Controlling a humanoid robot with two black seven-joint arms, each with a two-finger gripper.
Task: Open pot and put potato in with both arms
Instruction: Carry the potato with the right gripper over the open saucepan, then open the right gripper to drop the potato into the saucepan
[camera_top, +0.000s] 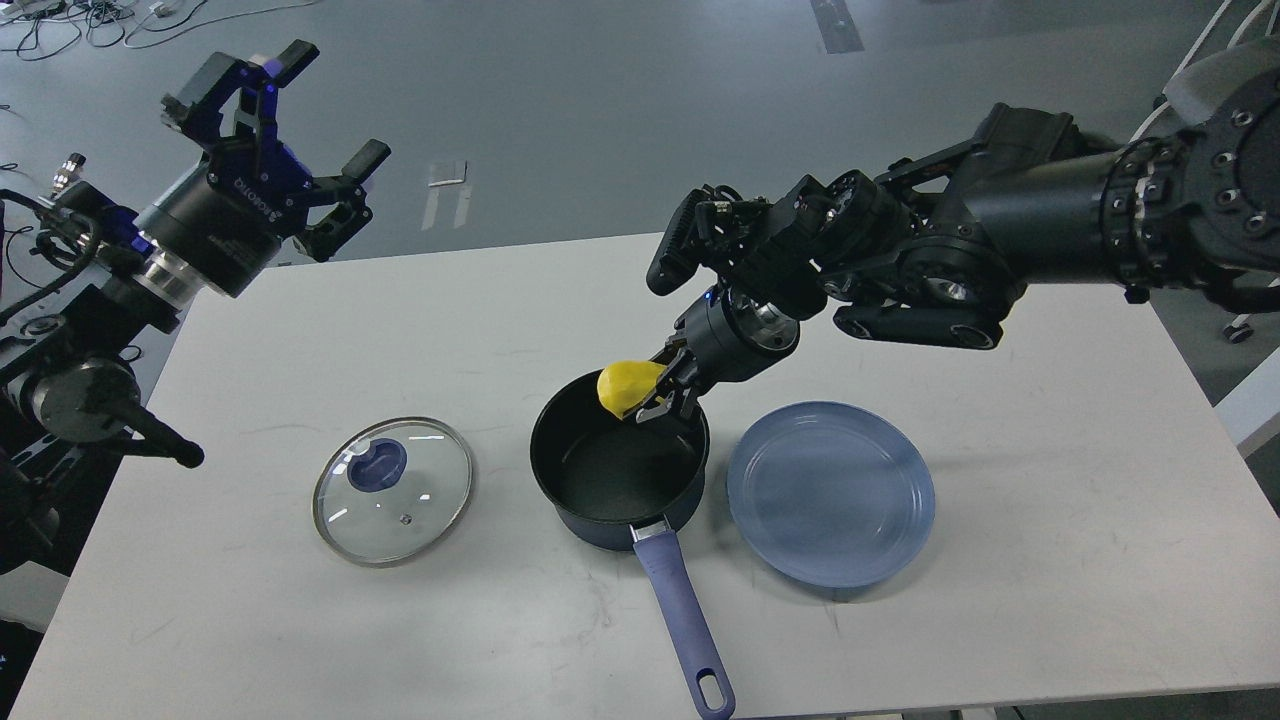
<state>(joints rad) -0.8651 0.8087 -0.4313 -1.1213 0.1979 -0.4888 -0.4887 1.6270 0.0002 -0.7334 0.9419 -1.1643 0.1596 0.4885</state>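
At frame centre the right gripper (655, 395) clamps the potato (627, 387) over the pot's (618, 470) opening, toward its far side, where a drop would land inside; left gripper (290, 150) hangs wide, upper left.

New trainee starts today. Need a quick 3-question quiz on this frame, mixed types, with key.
1. True or false: the glass lid sits on the pot.
2. Which gripper holds the potato? A) left gripper B) right gripper
3. What lies on the table just right of the pot?

Key: 1. False, it lies flat on the table left of the pot. 2. B; the left is open, raised. 3. The blue plate, bare.
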